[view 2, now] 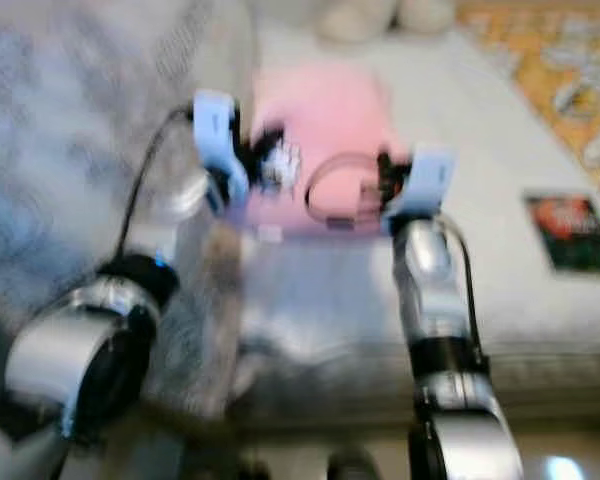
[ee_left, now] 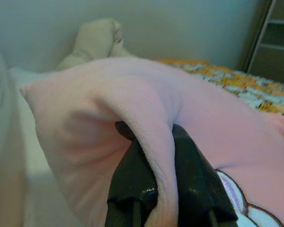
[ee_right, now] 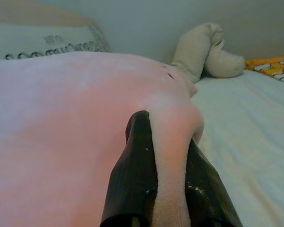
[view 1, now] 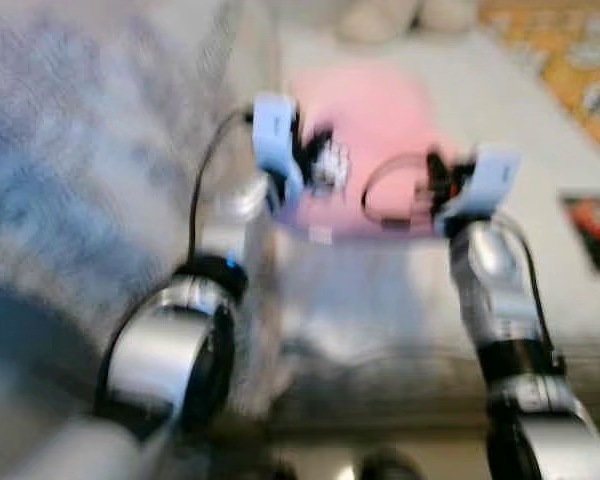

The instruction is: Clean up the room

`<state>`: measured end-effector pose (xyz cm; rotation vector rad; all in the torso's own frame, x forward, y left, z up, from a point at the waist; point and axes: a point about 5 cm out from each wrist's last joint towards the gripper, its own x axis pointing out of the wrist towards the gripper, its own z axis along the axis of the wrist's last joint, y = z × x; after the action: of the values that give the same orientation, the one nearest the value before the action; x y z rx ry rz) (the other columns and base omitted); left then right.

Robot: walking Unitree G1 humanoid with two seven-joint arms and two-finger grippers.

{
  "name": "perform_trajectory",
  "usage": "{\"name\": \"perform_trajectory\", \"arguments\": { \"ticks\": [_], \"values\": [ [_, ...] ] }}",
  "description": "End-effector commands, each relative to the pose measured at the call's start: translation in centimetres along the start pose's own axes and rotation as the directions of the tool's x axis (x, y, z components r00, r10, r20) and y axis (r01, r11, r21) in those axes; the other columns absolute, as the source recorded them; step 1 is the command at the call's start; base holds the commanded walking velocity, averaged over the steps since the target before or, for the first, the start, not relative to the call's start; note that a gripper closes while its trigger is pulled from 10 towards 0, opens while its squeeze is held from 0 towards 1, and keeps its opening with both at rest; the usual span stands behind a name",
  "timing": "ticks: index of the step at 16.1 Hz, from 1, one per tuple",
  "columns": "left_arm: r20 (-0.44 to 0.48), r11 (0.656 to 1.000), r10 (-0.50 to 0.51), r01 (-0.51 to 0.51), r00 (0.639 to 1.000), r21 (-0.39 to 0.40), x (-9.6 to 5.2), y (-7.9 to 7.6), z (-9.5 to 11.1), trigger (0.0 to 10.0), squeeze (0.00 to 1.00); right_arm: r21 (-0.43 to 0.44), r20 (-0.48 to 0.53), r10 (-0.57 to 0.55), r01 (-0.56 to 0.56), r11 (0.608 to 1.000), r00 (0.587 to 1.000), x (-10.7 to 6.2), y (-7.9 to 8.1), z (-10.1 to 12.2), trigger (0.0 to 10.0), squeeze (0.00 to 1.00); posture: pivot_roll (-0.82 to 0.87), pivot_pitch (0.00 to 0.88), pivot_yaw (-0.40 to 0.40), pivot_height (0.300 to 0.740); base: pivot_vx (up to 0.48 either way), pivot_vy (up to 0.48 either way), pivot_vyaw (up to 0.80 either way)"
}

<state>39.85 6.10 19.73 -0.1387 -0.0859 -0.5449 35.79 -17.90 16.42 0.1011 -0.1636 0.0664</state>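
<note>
A pink pillow (view 1: 365, 130) is held over a pale bed (view 1: 400, 290), blurred in both eye views. My left gripper (ee_left: 162, 156) is shut on a fold of the pink pillow (ee_left: 109, 104) at its left edge. My right gripper (ee_right: 168, 156) is shut on the pink pillow (ee_right: 61, 118) at its right edge. In the left eye view the left gripper (view 1: 305, 165) and right gripper (view 1: 440, 185) stand at the pillow's two near corners, both arms reaching forward.
A grey blanket (view 1: 90, 150) covers the left. A beige soft toy (ee_right: 203, 49) lies at the far end of the bed. An orange patterned cover (view 1: 570, 60) lies at the far right, and a dark red-printed flat item (view 1: 595, 230) lies on the bed's right.
</note>
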Motion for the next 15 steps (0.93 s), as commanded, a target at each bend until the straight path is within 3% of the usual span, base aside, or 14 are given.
{"name": "perform_trajectory", "arguments": {
  "ticks": [1,3,7,9,11,15],
  "values": [
    [0.073,0.994,0.095,-0.099,0.993,0.048,-0.2,2.0,2.2,10.0,0.00,0.000,-0.009,-0.079,0.079,0.997,0.997,-0.5,-2.0,0.0,10.0,0.00,-0.13,0.000,0.059,0.740,0.398,0.266,0.00],
    [0.062,0.991,0.108,-0.112,0.992,0.073,0.0,1.8,2.3,10.0,0.00,-0.002,-0.019,-0.073,0.073,0.997,0.997,-0.4,-1.9,-0.1,10.0,0.00,-0.13,0.000,0.059,0.740,0.000,0.000,0.00],
    [0.035,0.985,0.167,-0.168,0.985,0.033,0.3,1.9,2.0,10.0,0.00,-0.026,-0.032,-0.066,0.065,0.998,0.997,0.2,-2.3,0.1,10.0,0.00,-0.13,0.000,0.060,0.740,0.000,0.000,0.00],
    [0.052,0.987,0.160,-0.161,0.986,0.017,0.6,1.3,2.2,10.0,0.00,-0.032,-0.022,-0.079,0.078,0.996,0.997,0.2,-2.8,0.6,10.0,0.00,-0.13,0.000,0.063,0.740,0.000,0.000,0.00],
    [0.097,0.994,0.094,-0.099,0.991,0.049,0.7,-0.5,1.9,10.0,0.00,-0.022,-0.018,-0.081,0.081,0.996,0.997,-0.5,-2.4,0.3,10.0,0.00,-0.15,0.000,0.067,0.740,0.000,0.000,0.00],
    [0.109,0.996,0.070,-0.075,0.992,0.038,0.4,-1.1,1.0,10.0,0.00,-0.007,-0.047,-0.072,0.072,0.997,0.996,-1.0,-2.0,-0.8,10.0,0.00,-0.14,0.000,0.059,0.740,0.066,-0.311,0.00]
  ]
}}
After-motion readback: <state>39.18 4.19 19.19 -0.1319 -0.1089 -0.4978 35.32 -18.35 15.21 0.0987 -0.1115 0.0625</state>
